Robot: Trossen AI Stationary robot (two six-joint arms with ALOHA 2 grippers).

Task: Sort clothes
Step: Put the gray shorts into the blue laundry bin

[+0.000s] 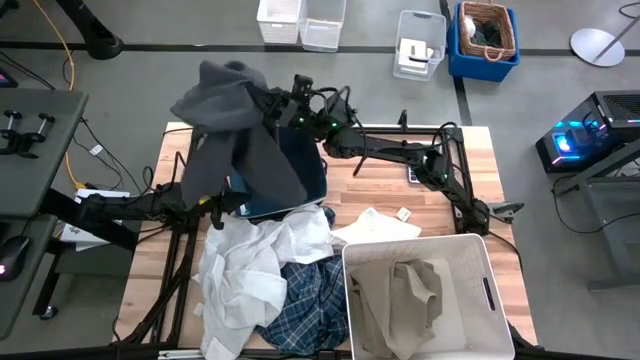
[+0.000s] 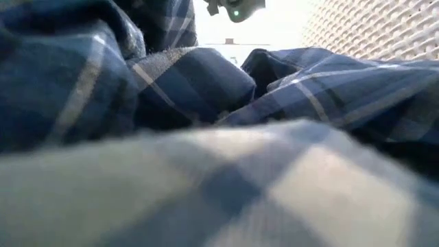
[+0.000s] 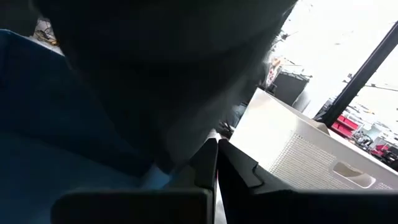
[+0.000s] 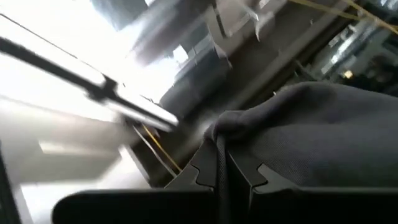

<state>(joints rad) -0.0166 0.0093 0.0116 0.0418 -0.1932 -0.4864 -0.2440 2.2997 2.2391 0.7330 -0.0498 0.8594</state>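
Observation:
A dark grey garment (image 1: 240,130) hangs spread over the dark blue bin (image 1: 305,170) at the table's far middle. My right gripper (image 1: 262,100) is shut on its top, high above the bin. My left gripper (image 1: 213,207) is shut at its lower left edge. White shirts (image 1: 250,265) and a blue-white plaid shirt (image 1: 310,300) lie heaped on the near table. The plaid shirt (image 2: 206,137) fills the low view. A beige-khaki piece (image 1: 405,295) lies inside the large white bin (image 1: 480,260). My left gripper has its two fingers shut at the grey garment's lower left edge (image 3: 177,163), coming level from the table's left. The cloth rises from there, clear of the table. How many layers it has is hidden. My right gripper pinches a bunched fold at the grey garment's top (image 4: 219,132) between its two fingers, coming level from the table's right. The garment is lifted and drapes down below the fingers over the blue bin.
The white bin stands at the near right, its wall (image 3: 292,149) well away from my left gripper. Bare wood (image 1: 390,195) shows between the bins and at the far right. Small containers (image 1: 420,45) stand on the floor beyond the table.

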